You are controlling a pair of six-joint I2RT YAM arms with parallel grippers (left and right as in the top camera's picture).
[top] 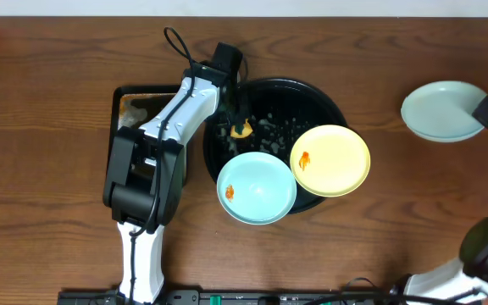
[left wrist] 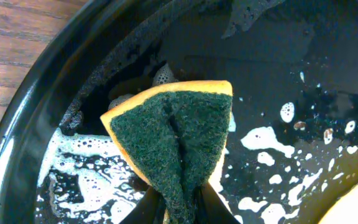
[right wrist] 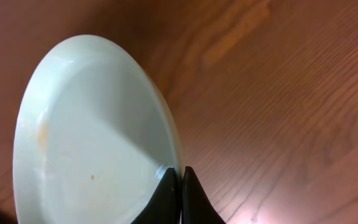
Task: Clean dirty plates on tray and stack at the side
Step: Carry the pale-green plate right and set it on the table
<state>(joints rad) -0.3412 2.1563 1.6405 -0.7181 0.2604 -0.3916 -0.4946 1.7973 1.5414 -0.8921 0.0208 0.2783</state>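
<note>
The blue-green plate (top: 256,188) and yellow plate (top: 329,159) rest touching on the foamy tray (top: 335,100). The left gripper (left wrist: 179,210) pinches a sponge (left wrist: 173,134) over the tray. The right gripper (right wrist: 181,186) is pressed together on the rim of the third plate (top: 441,111), held above the tabletop (top: 58,51).

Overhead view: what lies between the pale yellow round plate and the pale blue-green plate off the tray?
Overhead, only bare brown wooden table separates the pale yellow plate from the pale blue-green plate.
</note>
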